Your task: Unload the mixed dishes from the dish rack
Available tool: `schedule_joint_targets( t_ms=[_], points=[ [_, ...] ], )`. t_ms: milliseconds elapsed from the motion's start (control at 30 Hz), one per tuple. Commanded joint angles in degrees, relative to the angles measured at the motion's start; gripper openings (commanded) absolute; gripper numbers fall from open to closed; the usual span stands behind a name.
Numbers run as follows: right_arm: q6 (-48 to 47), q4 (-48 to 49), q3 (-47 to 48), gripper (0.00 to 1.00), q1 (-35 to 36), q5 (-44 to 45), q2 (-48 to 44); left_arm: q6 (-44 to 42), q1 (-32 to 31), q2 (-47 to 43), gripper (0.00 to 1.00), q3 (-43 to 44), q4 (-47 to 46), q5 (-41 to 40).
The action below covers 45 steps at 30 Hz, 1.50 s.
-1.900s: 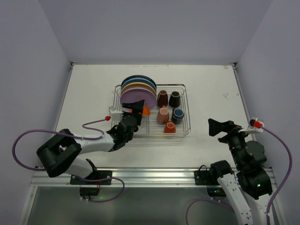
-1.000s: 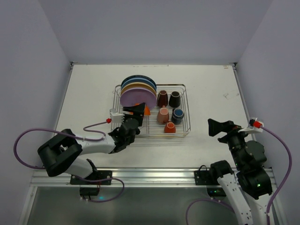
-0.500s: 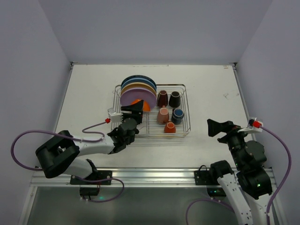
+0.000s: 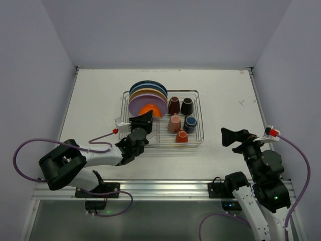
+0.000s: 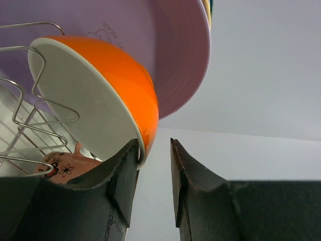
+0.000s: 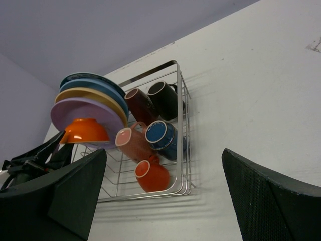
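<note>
my left jaws stand narrowly apart astride the rim of the orange bowl point(image 5: 100, 95), not clamped, at the left end of the dish rack point(image 4: 200, 120). with only its lip between them, i judge it could slip or drag the lavender plate point(image 5: 175, 60) it leans on; my right jaws gape empty.

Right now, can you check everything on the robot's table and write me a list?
Surface: white table, with the dish rack near its middle.
Job's things: plates stand on edge in the rack, lavender plate nearest; orange bowl leans against it; five cups sit beside them.
Clutter: nothing seen.
Grippers: left gripper part open around the orange bowl's rim, with a gap on one side; right gripper wide open, holding nothing, away from the rack.
Cables: a purple cable loops off each arm, outside the rack.
Surroundings: plain pale walls.
</note>
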<state>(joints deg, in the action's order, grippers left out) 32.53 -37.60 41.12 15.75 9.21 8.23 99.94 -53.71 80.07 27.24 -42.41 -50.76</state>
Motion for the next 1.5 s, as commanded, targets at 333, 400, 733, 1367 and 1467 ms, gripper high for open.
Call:
schedule_joint_targets(
  t_ms=[333,400,733,1367,1467],
  points=[
    [-0.72,2.80,-0.34,0.99,0.16,-1.30,0.30,3.07,-0.43,2.02,0.15,-0.97,-1.45,-3.82],
    [-0.72,2.80,-0.34,0.99,0.07,-1.30,0.30,3.24,-0.43,1.84,0.09,-0.97,-1.36,-3.82],
    [-0.89,2.89,-0.34,0.99,0.07,-1.30,0.38,-1.76,-0.43,-0.18,0.00,-1.40,-7.23,-3.38],
    [-0.98,2.62,-0.17,0.99,0.07,-0.95,0.30,-15.96,-0.43,-7.37,0.00,-1.15,-14.98,1.36],
    [-0.98,2.62,-0.17,0.99,0.07,-0.86,0.03,-20.29,-0.60,-9.23,0.00,-1.14,-14.36,1.98]
  ],
)
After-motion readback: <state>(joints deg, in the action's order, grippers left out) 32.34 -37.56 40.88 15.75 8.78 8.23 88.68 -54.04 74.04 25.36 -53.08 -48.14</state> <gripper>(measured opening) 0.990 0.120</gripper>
